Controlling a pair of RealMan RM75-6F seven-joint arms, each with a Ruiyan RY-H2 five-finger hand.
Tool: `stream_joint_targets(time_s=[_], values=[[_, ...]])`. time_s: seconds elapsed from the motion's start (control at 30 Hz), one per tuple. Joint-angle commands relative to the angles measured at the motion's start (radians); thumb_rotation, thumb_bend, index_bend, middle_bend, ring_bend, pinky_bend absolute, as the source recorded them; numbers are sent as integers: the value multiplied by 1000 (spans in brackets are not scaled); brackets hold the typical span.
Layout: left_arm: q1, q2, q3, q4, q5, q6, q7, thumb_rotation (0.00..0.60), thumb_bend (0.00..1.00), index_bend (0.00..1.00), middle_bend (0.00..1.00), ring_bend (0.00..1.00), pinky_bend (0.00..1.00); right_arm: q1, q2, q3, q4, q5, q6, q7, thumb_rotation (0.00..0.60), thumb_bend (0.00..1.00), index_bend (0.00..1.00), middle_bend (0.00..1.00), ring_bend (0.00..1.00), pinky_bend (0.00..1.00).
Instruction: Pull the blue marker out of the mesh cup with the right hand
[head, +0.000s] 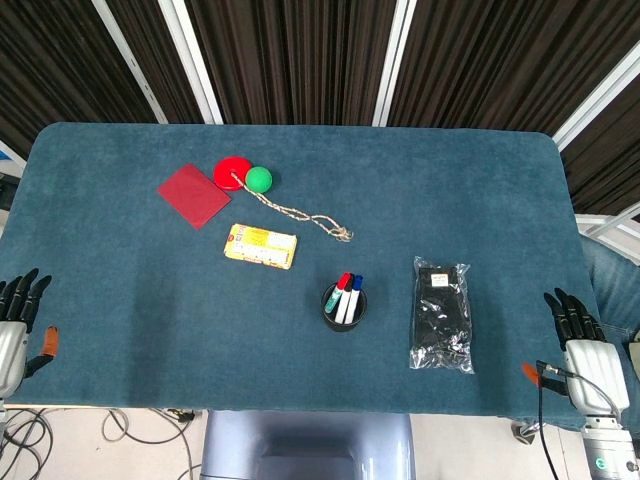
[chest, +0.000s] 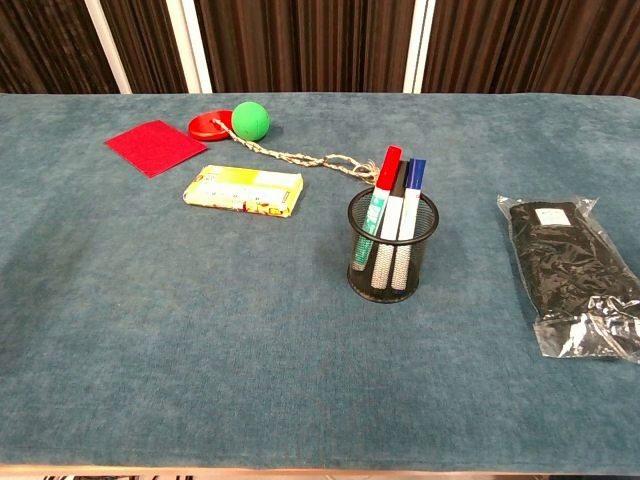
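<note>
A black mesh cup (head: 343, 307) (chest: 392, 247) stands upright on the blue cloth, a little right of the table's middle and toward the front. In it lean a blue-capped marker (head: 356, 284) (chest: 414, 178), a red-capped marker (chest: 388, 167) and a black-capped one between them. My right hand (head: 585, 343) hangs off the table's front right corner, fingers spread, holding nothing, far right of the cup. My left hand (head: 15, 325) hovers at the front left edge, fingers apart and empty. Neither hand shows in the chest view.
A black packet in clear plastic (head: 442, 314) (chest: 572, 273) lies right of the cup. Behind the cup lie a yellow box (head: 261, 246), a rope (head: 300, 214) tied to a red disc, a green ball (head: 259, 179) and a red card (head: 194, 195).
</note>
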Motion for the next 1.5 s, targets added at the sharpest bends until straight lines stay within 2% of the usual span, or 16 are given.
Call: stream_joint_targets(time_s=[0.03,0.17,0.37,0.43,0.5,0.7,0.9,1.07,1.23,1.5], values=[[1,-1,0,-1,2,3,-1,600,509,42,0,0,32,14,59,-21,-53,-20,-66,200,600,200,0,0,0,172],[1,-2,0,-2,1,1,-2,600,509,49,0,0,33,74,124,-7,-89,-22,-171,465,600,200,2,0,0,172],[0,-5,3,-4,1,-4,-3,600,509,55,0,0,33,257,271,47,-126,-1,-464,911,600,268,40,0,0,172],[0,-5,2,-4,-1,-5,-5,600,509,57,0,0,33,320,285,64,-114,16,-562,987,600,283,65,0,0,172],[0,-5,1,-3,-3,-5,-8,600,509,58,0,0,33,369,278,82,-100,44,-635,1012,600,285,93,0,0,172],[0,-4,-4,-10,-31,-19,-19,600,509,60,0,0,33,487,202,151,-72,216,-806,1017,600,285,188,0,0,172],[-3,1,-3,-15,-38,-32,-30,600,509,60,0,0,33,591,129,182,-27,370,-940,924,600,284,300,0,0,172],[-4,4,-4,-17,-43,-37,-36,600,509,60,0,0,33,659,63,182,1,519,-971,790,600,343,373,0,0,172],[-4,6,-3,-20,-43,-40,-40,600,509,60,0,0,33,701,8,173,3,658,-954,686,600,401,432,0,0,172],[-5,7,-4,-22,-54,-46,-43,600,509,62,0,0,33,746,-62,156,0,791,-917,550,600,439,437,0,0,172]])
